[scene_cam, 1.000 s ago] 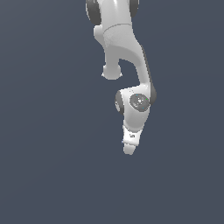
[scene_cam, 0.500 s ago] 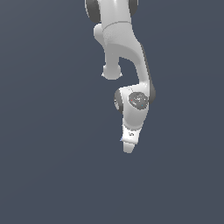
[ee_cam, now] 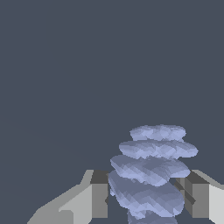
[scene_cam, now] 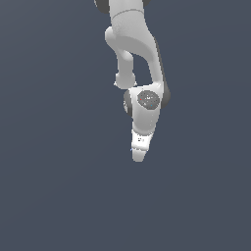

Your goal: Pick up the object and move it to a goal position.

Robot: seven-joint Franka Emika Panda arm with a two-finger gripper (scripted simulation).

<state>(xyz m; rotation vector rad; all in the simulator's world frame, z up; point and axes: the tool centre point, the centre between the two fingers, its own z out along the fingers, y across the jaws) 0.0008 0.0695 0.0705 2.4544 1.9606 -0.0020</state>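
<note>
Hanging from the top edge of the exterior view, the white arm (scene_cam: 132, 44) bends down to a wrist joint with a dark grey round cap (scene_cam: 148, 99), then tapers to the pincer (scene_cam: 138, 156), which points downward. Background all round is flat dark slate, no edges or tabletop markings visible.

From the exterior view the object is not seen; the pincer tip blocks it or it is too small to make out.

Wrist view: the object (ee_cam: 151, 173), a pale blue-lavender ridged lump built of stacked flattened layers, sits between the two fingers. One grey-white finger (ee_cam: 94, 199) is on one side, the other finger (ee_cam: 199, 194) on the opposite side, both with dark inner pads. The lump fills most of the gap and its lower ridges look touching or nearly touching the pads. The pincer is narrowed around the object and appears to be clamped on it. The object's upper layers stick out past the fingertips. Whether it rests on any surface cannot be told.
</note>
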